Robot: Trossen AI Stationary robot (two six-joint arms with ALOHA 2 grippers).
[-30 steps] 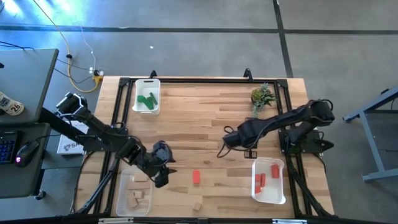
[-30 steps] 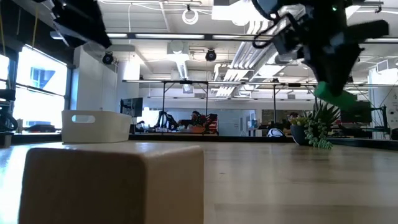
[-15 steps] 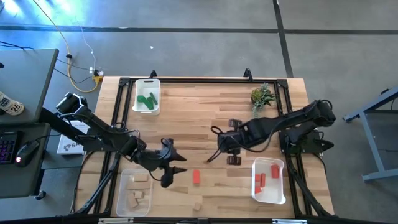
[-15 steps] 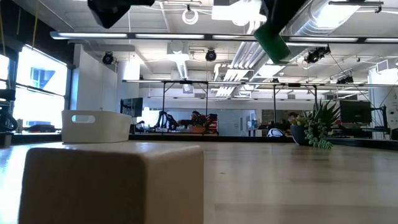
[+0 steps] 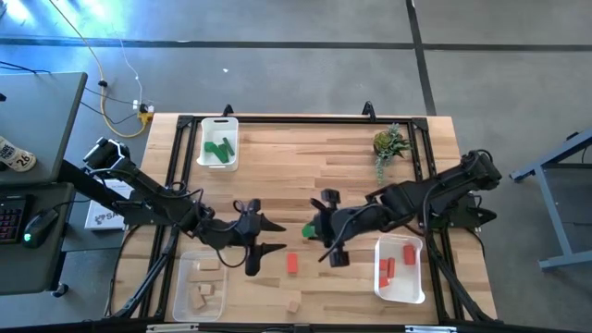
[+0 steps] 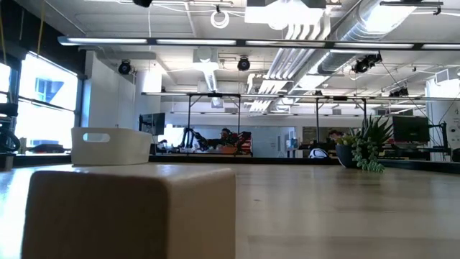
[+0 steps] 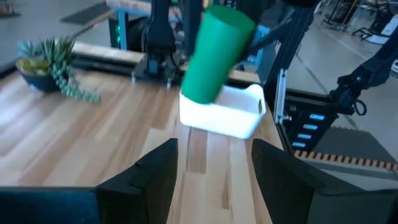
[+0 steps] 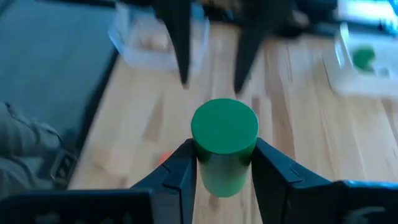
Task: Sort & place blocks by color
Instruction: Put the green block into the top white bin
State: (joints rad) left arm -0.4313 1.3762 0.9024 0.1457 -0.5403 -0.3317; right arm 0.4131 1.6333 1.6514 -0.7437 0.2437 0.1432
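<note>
Since a moment ago the right arm has swung further in across the middle of the table point(image 5: 305, 157), and the left arm has stretched out to meet it, so the two grippers now face each other near the centre.

Three white trays sit on the wood: one at the far left corner point(image 5: 204, 159) with green blocks point(image 5: 219, 150) in it, one at the near left point(image 5: 181, 298) holding tan blocks point(image 5: 205, 294), and one at the near right point(image 5: 414, 291) holding red blocks point(image 5: 387, 268). A small potted plant point(image 5: 389, 143) stands at the far right.

The right gripper point(image 8: 222, 163) is clamped on a green cylinder point(image 8: 223, 145), held up off the table and pointing at the left arm. The left gripper point(image 5: 269, 234) hangs just in front of it with its fingers point(image 7: 157, 180) spread wide, not touching the cylinder.

A loose red block point(image 5: 292, 264) lies on the table just beneath the two grippers, and a tan block point(image 5: 294, 303) sits by the near edge, looming large in the low view.
</note>
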